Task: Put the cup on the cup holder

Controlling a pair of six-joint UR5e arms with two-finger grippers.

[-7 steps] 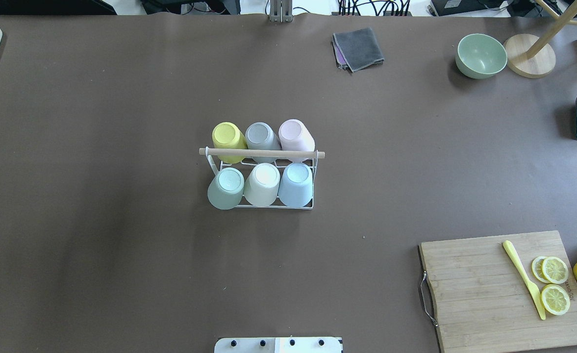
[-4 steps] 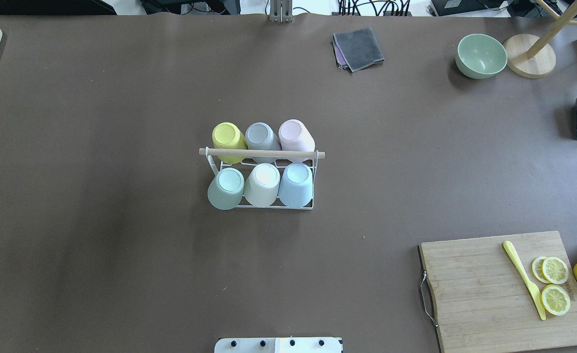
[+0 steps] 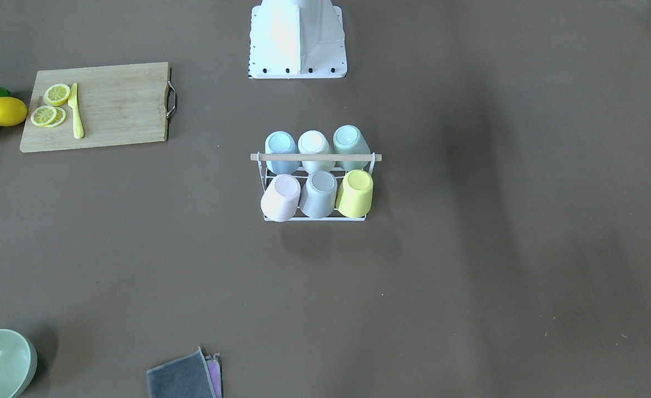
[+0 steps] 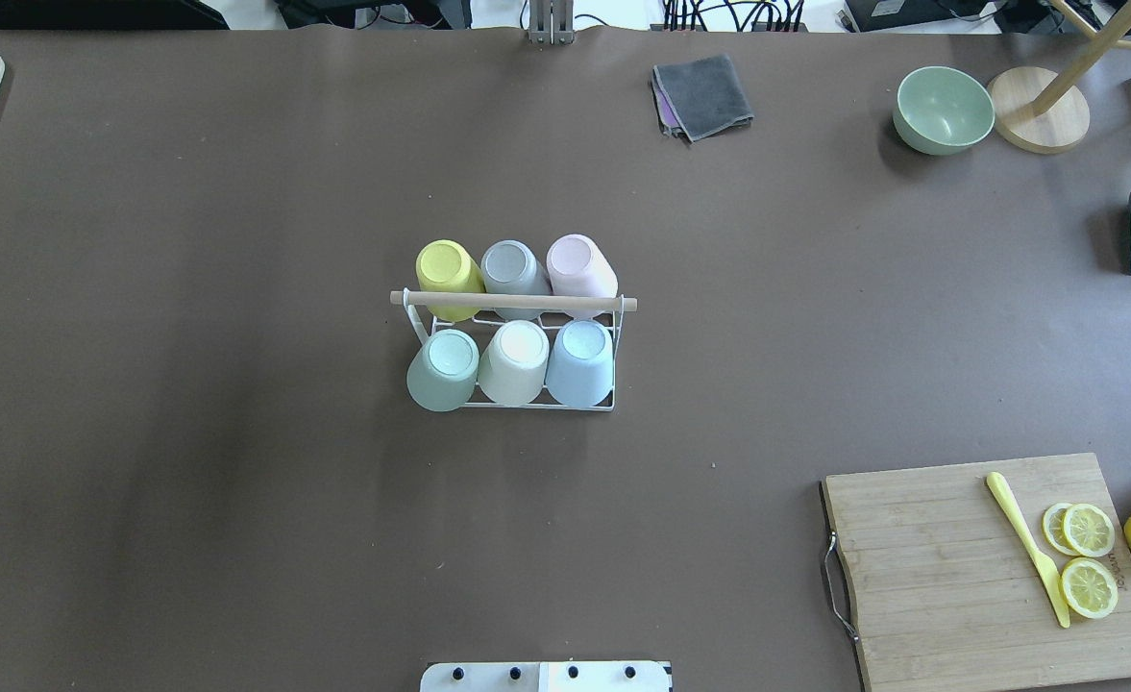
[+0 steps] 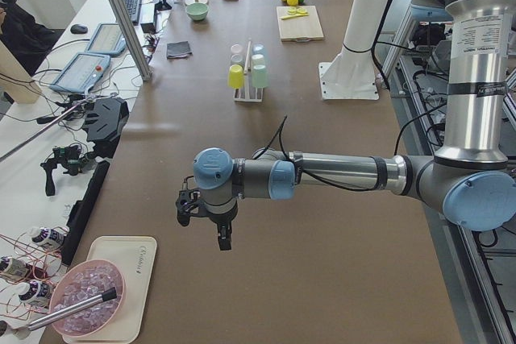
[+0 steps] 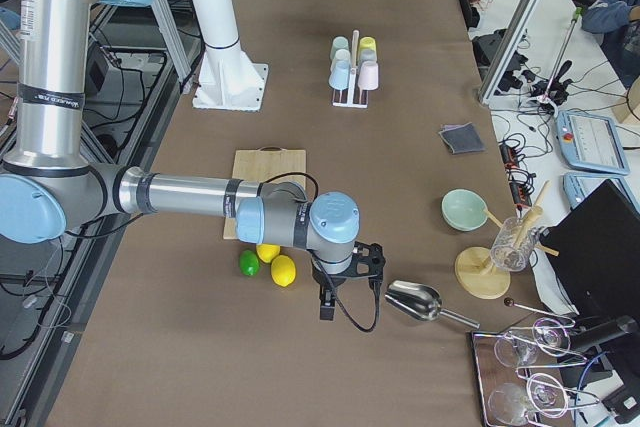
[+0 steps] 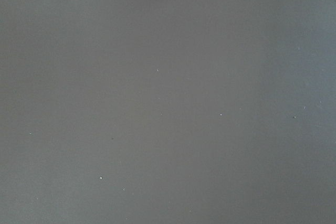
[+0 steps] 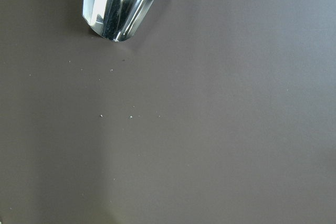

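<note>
Cup holder point(image 4: 513, 302): six upturned cups point(image 4: 445, 272) are seated; task is judged finished, no move required. Left claw point(image 5: 203, 227), right claw point(image 6: 345, 295): held well apart from it; opening cannot be told.

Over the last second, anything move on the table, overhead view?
Nothing visibly changed. The cup holder sits mid-table with six cups upside down on it, each in the same spot. The cutting board, green bowl and grey cloth are where they were. No arm shows in the overhead view.
</note>
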